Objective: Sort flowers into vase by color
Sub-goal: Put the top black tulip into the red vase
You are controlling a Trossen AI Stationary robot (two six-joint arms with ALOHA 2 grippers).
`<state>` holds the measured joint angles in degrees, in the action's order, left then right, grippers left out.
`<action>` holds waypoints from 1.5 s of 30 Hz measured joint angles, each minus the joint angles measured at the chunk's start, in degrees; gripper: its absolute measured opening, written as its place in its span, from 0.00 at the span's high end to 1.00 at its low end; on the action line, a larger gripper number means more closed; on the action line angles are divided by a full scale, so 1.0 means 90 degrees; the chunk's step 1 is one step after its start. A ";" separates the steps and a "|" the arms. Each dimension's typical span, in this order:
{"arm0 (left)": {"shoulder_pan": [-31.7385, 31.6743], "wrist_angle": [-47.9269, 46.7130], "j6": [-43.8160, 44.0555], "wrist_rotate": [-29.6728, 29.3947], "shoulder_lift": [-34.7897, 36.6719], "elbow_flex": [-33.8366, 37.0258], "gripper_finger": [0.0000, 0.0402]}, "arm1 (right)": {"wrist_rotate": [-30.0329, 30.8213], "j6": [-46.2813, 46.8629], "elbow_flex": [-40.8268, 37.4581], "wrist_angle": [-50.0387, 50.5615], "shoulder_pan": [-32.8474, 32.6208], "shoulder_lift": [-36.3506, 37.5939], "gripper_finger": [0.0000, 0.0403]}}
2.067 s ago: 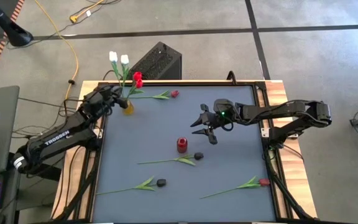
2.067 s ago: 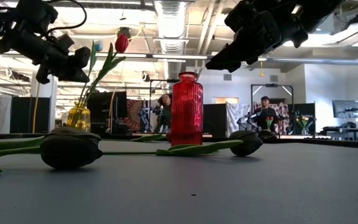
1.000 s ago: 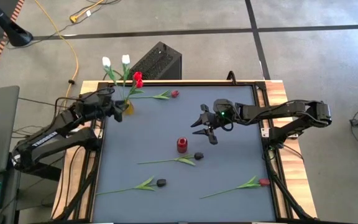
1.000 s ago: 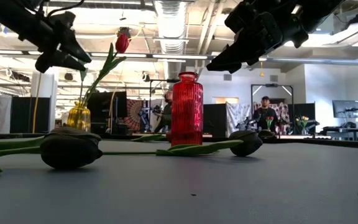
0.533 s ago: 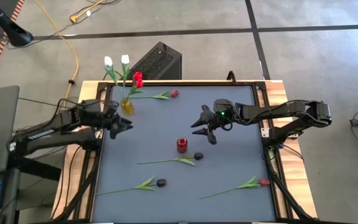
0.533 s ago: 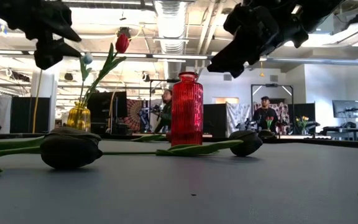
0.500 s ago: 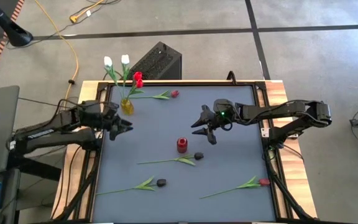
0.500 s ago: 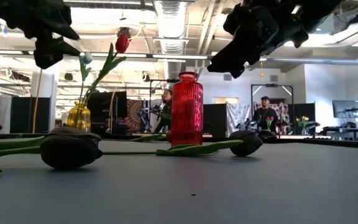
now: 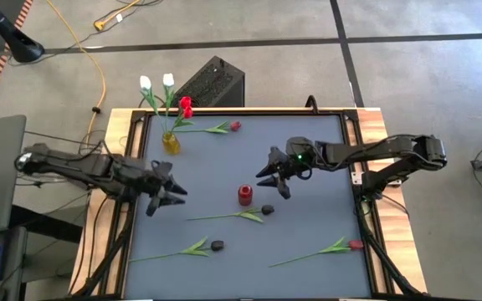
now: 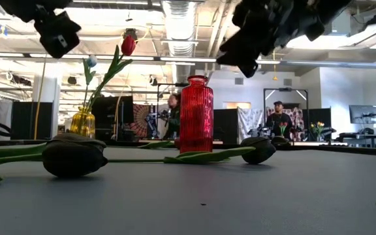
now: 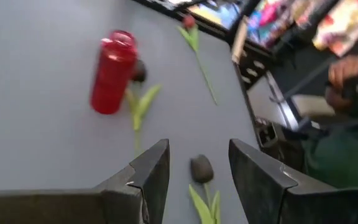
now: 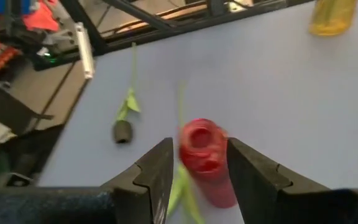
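Vases: one ribbed red glass vase mid-table, one yellow glass vase holding three tulips | loose tulips: four flat on table | my left gripper, right gripper: both open, empty

Left gripper: swung away from the yellow vase, carried out over the table's left part.
Right gripper: shifted slightly toward the red vase.
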<state>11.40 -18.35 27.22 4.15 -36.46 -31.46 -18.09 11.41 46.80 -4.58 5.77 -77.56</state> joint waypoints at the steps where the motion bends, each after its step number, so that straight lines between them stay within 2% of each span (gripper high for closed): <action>1: 0.0157 0.0150 -0.0055 -0.0050 -0.0129 0.0000 0.62 | 0.0000 0.0093 0.0052 0.0029 -0.0085 0.0000 0.56; 7: 0.0943 0.1070 -0.0557 -0.0385 -0.0979 0.0000 0.62 | 0.0090 0.0615 0.0305 0.0482 -0.0720 0.0000 0.56; 12: 0.1305 0.1572 -0.1037 -0.0816 -0.1823 0.0000 0.62 | 0.0755 0.1053 0.0314 0.0514 -0.1347 0.0000 0.56; 23: 0.1447 0.3230 -0.1924 -0.1225 -0.3770 0.0000 0.62 | 0.1991 0.1708 0.0317 0.0849 -0.2313 0.0000 0.56; 30: 0.1325 0.4162 -0.2503 -0.1869 -0.4836 -0.0001 0.62 | 0.2088 0.1753 0.0317 0.0853 -0.2559 0.0000 0.56; 37: 0.0983 0.4230 -0.2571 -0.1769 -0.5919 -0.0521 0.62 | 0.2237 0.1753 0.0317 0.0851 -0.2649 0.0000 0.56; 45: 0.0708 0.3588 -0.2473 -0.1643 -0.6877 -0.1095 0.62 | 0.2239 0.2025 0.0317 0.0899 -0.2698 0.0000 0.56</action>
<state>17.77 13.94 4.96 -10.64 -98.36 -41.31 2.07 29.63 49.65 3.51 -18.51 -77.56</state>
